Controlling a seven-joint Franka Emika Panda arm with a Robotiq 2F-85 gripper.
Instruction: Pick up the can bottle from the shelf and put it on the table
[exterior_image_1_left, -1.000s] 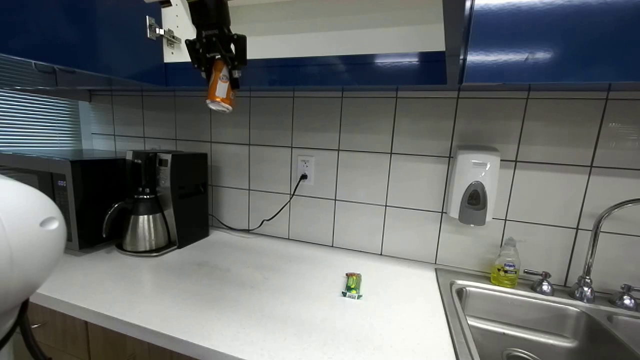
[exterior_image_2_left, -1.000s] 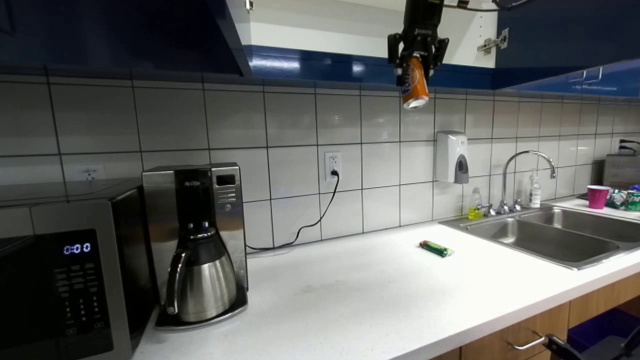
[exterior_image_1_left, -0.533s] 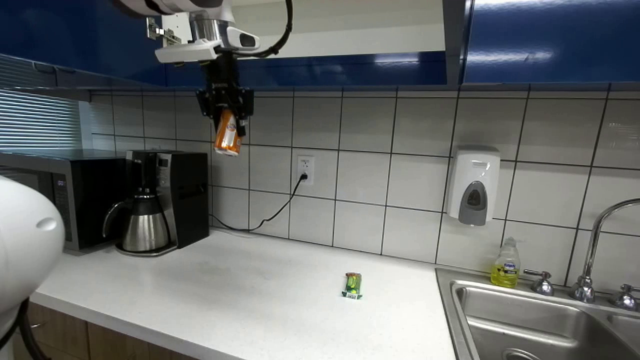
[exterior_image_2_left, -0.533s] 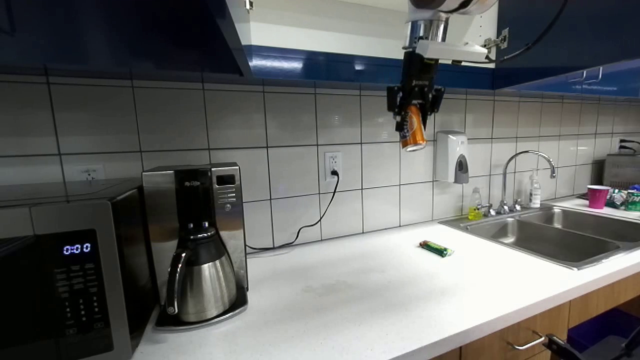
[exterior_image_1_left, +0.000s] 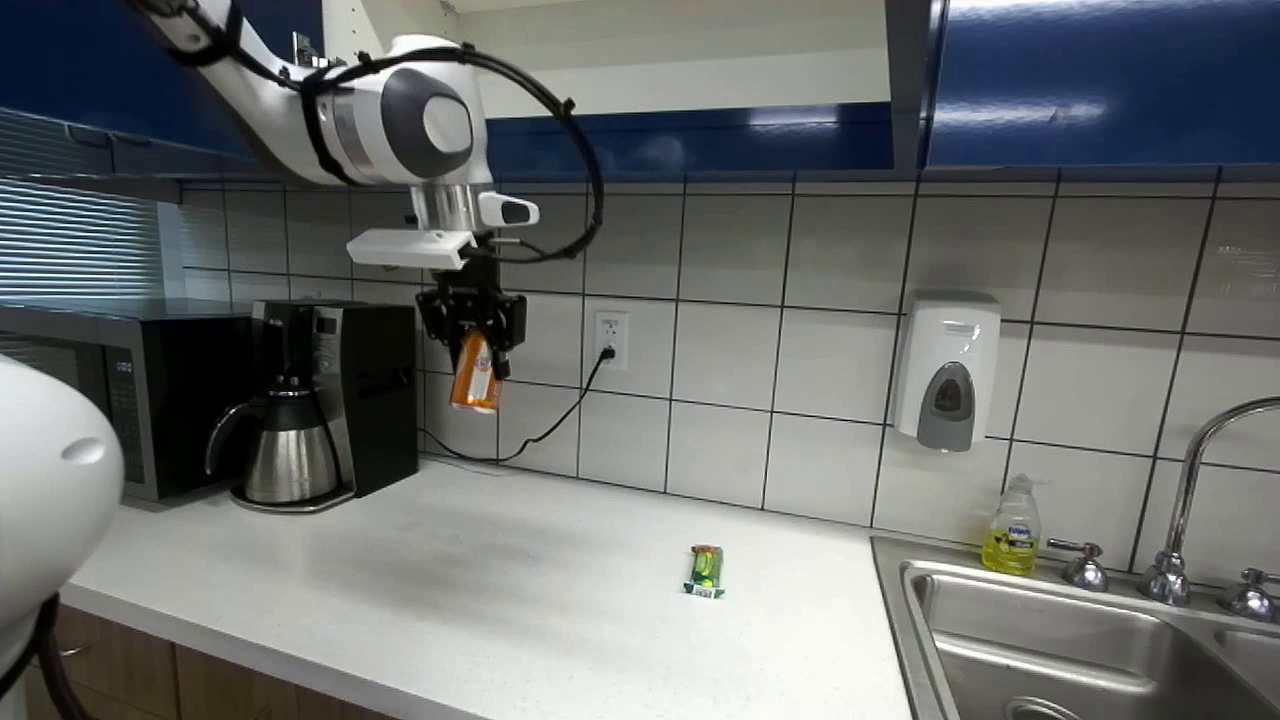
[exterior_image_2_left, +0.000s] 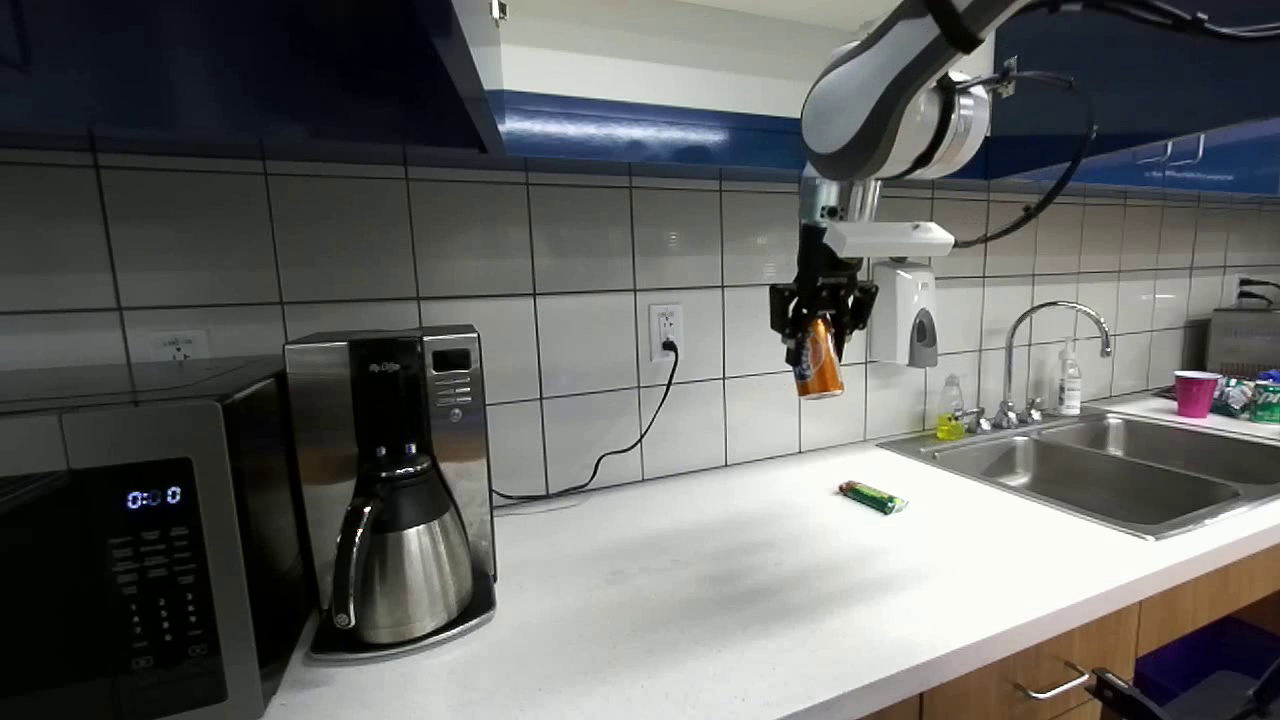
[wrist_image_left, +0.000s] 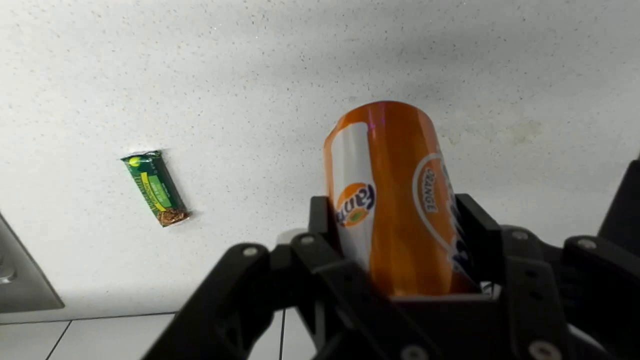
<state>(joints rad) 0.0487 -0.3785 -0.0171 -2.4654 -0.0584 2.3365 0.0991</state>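
Note:
The can bottle is an orange Fanta can, seen in both exterior views (exterior_image_1_left: 476, 382) (exterior_image_2_left: 820, 368) and in the wrist view (wrist_image_left: 395, 190). My gripper (exterior_image_1_left: 478, 362) is shut on it, with a black finger on each side. It also shows in an exterior view (exterior_image_2_left: 817, 352) and in the wrist view (wrist_image_left: 392, 212). The can hangs slightly tilted, in the air above the table (exterior_image_1_left: 560, 620) (exterior_image_2_left: 700, 610), a white countertop. Its upper end is hidden between the fingers. The shelf (exterior_image_1_left: 680, 70) (exterior_image_2_left: 650, 60) is the pale cabinet recess above, partly covered by the arm.
A green wrapped bar (exterior_image_1_left: 706, 570) (wrist_image_left: 156, 187) lies on the countertop. A coffee maker (exterior_image_1_left: 375, 395) with a steel pot and a microwave (exterior_image_2_left: 130, 560) stand at one end. A steel sink (exterior_image_1_left: 1050, 630) is at the other. A soap dispenser (exterior_image_1_left: 948, 370) hangs on the tiles.
The gripper has come down from the height of the shelf's lower edge with the can in it, moving slightly right in an exterior view. More of the arm shows now. The can stays held.

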